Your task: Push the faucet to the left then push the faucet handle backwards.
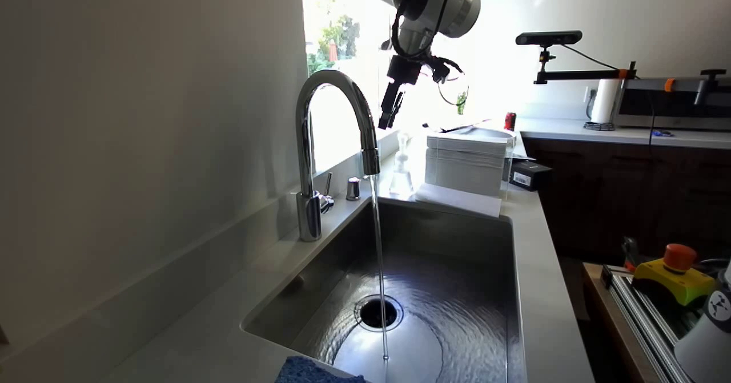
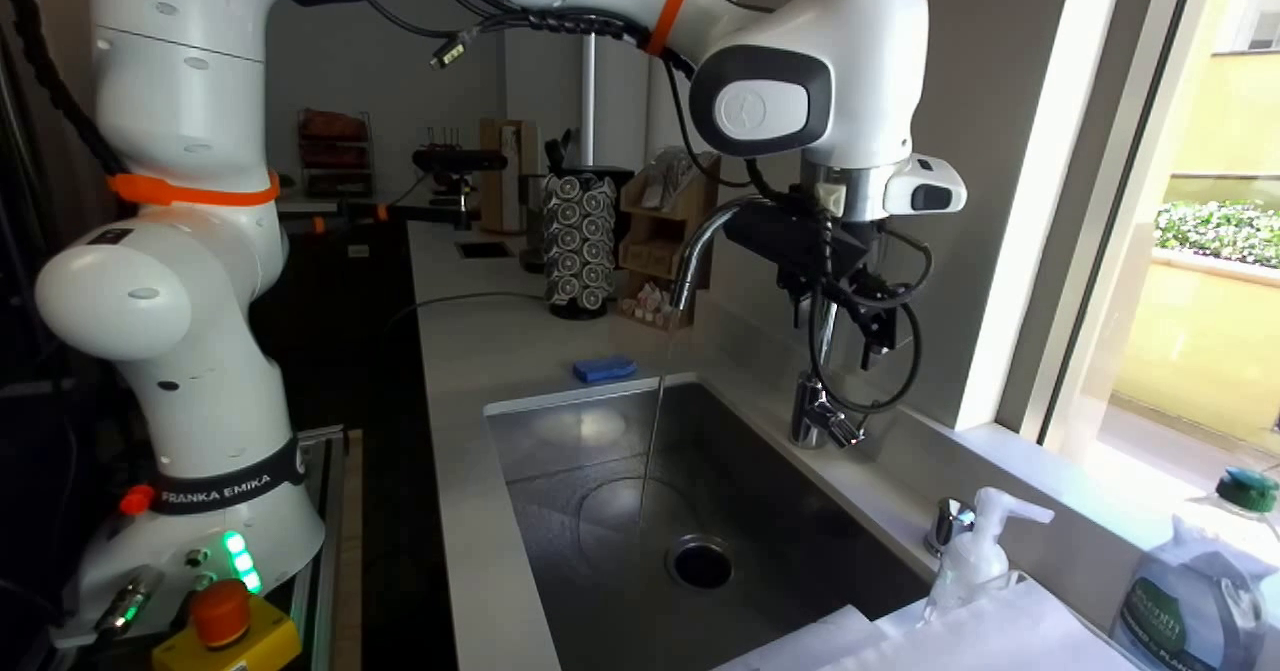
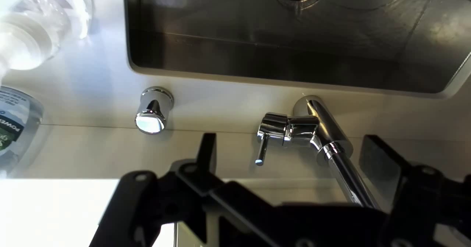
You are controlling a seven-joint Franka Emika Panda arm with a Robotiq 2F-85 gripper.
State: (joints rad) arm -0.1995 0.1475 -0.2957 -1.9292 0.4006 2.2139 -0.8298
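Two fingers [image 3: 208,153] spread wide on the end effector [image 3: 290,145], nothing gripped. Faucet [image 1: 304,154] sits around 10 o'clock of the sink [image 1: 451,229] in an exterior view, water [image 1: 379,257] running; wrist view's got the faucet handle [image 3: 262,149] pointing roughly 6 o'clock.

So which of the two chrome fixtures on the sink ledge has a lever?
The tall gooseneck faucet: a small lever handle projects from its side. The short chrome cylinder has no lever and no spout showing.
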